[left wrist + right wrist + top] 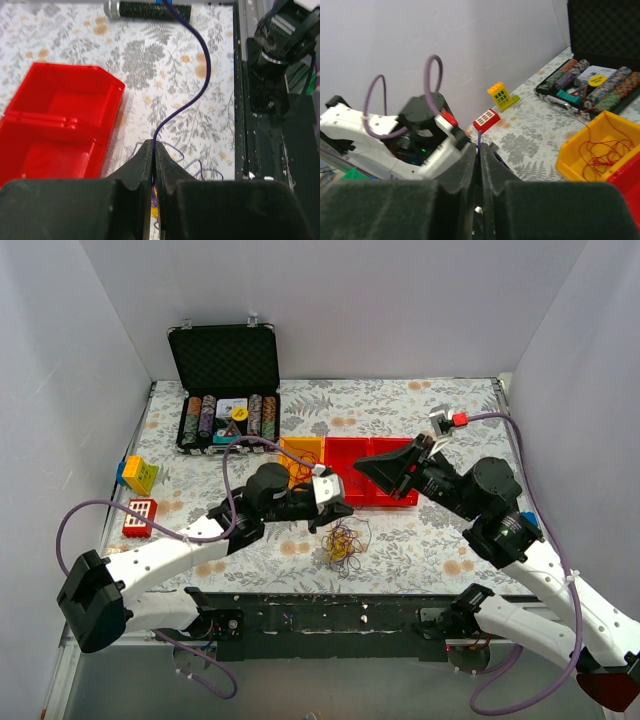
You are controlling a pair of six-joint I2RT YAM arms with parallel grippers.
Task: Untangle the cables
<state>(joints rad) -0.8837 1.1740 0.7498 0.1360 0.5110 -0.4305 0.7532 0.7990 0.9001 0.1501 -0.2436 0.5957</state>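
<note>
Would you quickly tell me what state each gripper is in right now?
The left gripper: closed, pinching the dark purple cable.
The right gripper: nearly closed and starting to open, holding nothing.

From high behind, the top view covers the whole floral-print table [420,540]. The left wrist view sits close over the red plastic bins [60,120], the right faces nearly level across the table toward the white wall.

White walls [400,300], floral tabletop [400,405]
</note>
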